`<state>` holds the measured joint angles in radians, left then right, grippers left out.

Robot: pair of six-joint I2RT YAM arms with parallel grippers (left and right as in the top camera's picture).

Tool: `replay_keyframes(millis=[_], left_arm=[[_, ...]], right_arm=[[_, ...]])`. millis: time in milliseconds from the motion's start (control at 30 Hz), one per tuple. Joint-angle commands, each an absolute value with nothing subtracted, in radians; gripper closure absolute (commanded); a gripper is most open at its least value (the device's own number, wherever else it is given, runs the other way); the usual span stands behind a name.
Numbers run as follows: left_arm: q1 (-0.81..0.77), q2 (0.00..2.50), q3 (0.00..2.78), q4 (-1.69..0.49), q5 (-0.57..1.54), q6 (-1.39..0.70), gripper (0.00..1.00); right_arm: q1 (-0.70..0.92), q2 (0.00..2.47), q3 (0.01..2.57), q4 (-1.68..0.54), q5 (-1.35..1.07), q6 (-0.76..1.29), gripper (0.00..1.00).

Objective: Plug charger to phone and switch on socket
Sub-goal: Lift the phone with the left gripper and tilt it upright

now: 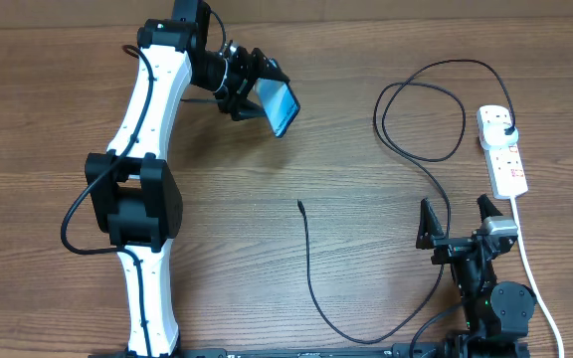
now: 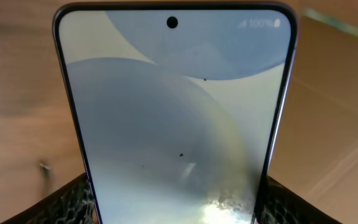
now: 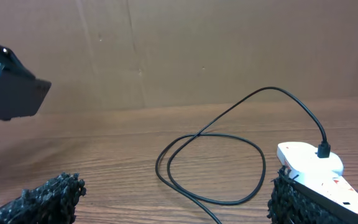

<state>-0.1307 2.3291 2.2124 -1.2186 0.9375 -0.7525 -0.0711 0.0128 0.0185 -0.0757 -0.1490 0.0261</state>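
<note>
Our left hand point(image 1: 259, 91) clenches the slim cyan-screened phone point(image 1: 282, 107) aloft by one end; we fear a slip. Our right hand point(image 1: 458, 219) gapes empty, well apart from the loose tip of the thin black charger point(image 1: 300, 208).

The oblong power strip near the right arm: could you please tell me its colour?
The white oblong power strip has red markings; overhead shows it best.

Cyan phone point(image 1: 282, 105) held tilted aloft; black charger point(image 1: 300, 208) plugged into white socket point(image 1: 501, 149), tip loose.
</note>
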Motion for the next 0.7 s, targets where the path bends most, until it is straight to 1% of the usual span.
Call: replay_keyframes(millis=[0, 167, 367, 667], left_arm=[[-0.13, 2.334, 2.243, -1.214, 1.224, -0.862, 0.96], [-0.13, 2.334, 2.243, -1.202, 1.333, -0.915, 0.96], [-0.128, 2.334, 2.243, -1.202, 1.393, -1.0, 0.96], [-0.111, 2.334, 2.243, -1.201, 1.448, -1.003, 0.96]], right_arm=[[-0.067, 0.003, 0.008, -0.072, -0.139, 0.03, 0.0], [-0.067, 0.003, 0.008, -0.072, -0.139, 0.03, 0.0], [-0.067, 0.003, 0.008, -0.072, -0.139, 0.03, 0.0], [-0.067, 0.003, 0.008, -0.072, -0.139, 0.03, 0.0]])
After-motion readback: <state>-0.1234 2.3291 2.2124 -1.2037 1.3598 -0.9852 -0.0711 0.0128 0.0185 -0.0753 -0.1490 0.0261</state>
